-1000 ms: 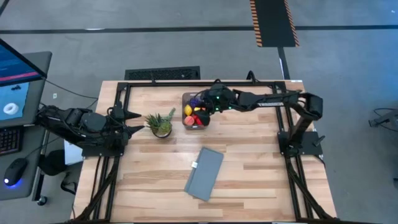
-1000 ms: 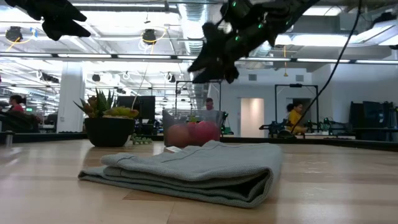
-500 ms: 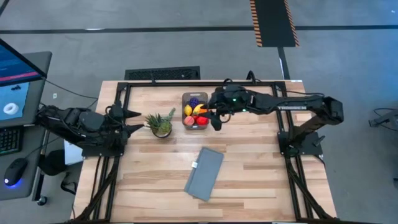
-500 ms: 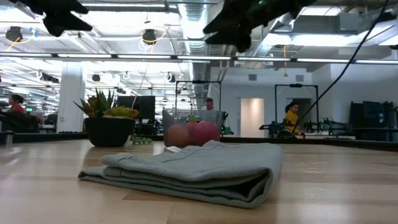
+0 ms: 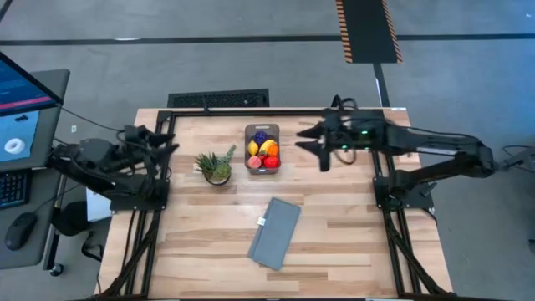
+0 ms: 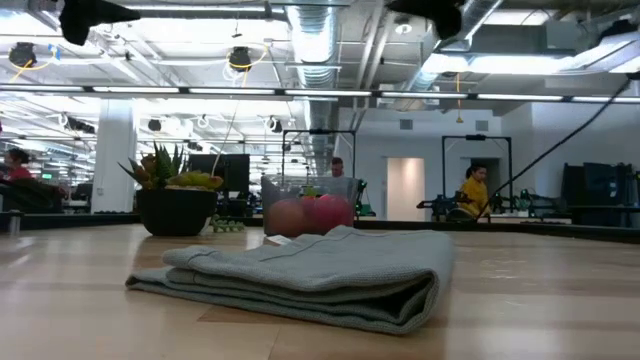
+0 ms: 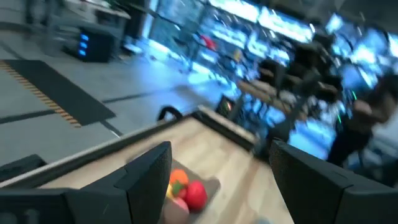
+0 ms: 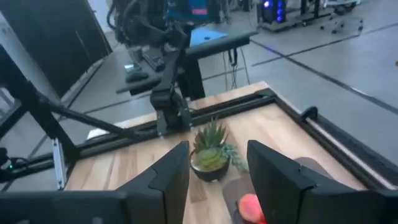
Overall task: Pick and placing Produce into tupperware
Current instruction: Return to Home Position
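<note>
The small clear-grey plastic rectangular tub [image 5: 262, 170] sits toward the back of the pale wooden counter [image 5: 351, 234], about midway across. The colourful toy fruits [image 5: 263, 151] are all packed inside it. From above I can pick out purple, yellow, orange and red pieces, but I can't tell each one apart. At counter height the folded grey cloth [image 6: 300, 275] lies in front and hides the tub's lower part. Only its clear rim and two reddish round fruits [image 6: 310, 215] show over the fold. Just beside the tub stands the dark-potted spiky-leaved succulent.

The right claw [image 5: 311, 144] hangs above the counter, near the tub but apart from it, its fingers [image 8: 168, 180] spread and pinching nothing. The left claw [image 5: 167, 142] is over the counter's left edge, well apart from the tub, with its fingers [image 7: 146, 180] likewise spread and empty. The left wrist picture is smeared and shows orange, red, yellow and pinkish blobs in the tub. In the low view both arms are cut off at the top edge. A monitor [image 5: 21, 109] left of the counter glows blue, and what it displays is too small to read.
</note>
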### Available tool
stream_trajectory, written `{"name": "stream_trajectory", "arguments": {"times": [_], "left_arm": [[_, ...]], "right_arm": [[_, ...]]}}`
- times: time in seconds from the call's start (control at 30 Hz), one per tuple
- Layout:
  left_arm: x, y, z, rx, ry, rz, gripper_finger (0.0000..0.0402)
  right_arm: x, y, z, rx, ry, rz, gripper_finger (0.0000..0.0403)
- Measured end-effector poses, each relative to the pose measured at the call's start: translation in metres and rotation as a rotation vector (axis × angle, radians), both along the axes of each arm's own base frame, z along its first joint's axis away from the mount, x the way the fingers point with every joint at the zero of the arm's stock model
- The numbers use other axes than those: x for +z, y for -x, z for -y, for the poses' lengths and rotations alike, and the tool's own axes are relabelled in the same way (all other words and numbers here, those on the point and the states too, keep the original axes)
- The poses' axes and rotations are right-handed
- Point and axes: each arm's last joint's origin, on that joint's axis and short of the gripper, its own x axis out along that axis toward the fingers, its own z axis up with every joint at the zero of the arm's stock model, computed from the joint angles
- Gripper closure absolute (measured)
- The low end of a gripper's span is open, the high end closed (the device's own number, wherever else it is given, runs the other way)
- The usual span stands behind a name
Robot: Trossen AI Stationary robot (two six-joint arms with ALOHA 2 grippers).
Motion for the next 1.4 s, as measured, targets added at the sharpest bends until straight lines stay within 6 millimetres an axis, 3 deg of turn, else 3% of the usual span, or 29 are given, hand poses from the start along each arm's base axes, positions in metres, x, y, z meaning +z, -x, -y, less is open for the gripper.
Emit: {"name": "stream_trajectory", "arguments": {"times": [0.37, 0.63, 0.73, 0.93, 1.1, 1.23, 1.4], "left_arm": [[0.002, 0.005, -0.003, 0.043, 0.007, 0.052, 0.0143], [-0.021, 0.006, 0.0, -0.053, 0.058, -0.146, 0.0143], [-0.021, 0.002, -0.001, -0.01, -0.058, -0.153, 0.0143], [-0.011, -0.003, -0.002, 0.155, -0.389, -0.162, 0.0143], [-0.02, 0.015, -0.007, 0.156, -0.447, -0.052, 0.0143], [-0.023, 0.011, -0.005, 0.095, -0.528, -0.031, 0.0143], [-0.019, 0.013, -0.005, 0.101, -0.57, 0.0, 0.0143]], "right_arm": [[0.029, 0.087, -0.016, 0.015, 0.148, 0.021, 0.0219], [0.04, 0.142, -0.029, 0.052, 0.288, 0.122, 0.022], [0.041, 0.165, -0.031, 0.027, 0.301, 0.147, 0.0222], [0.016, 0.183, -0.031, -0.072, 0.256, 0.235, 0.0219], [-0.014, 0.186, -0.033, -0.023, 0.37, 0.441, 0.0216], [-0.035, 0.193, -0.034, -0.039, 0.356, 0.551, 0.0217], [-0.048, 0.197, -0.036, 0.015, 0.317, 0.634, 0.022]]}}
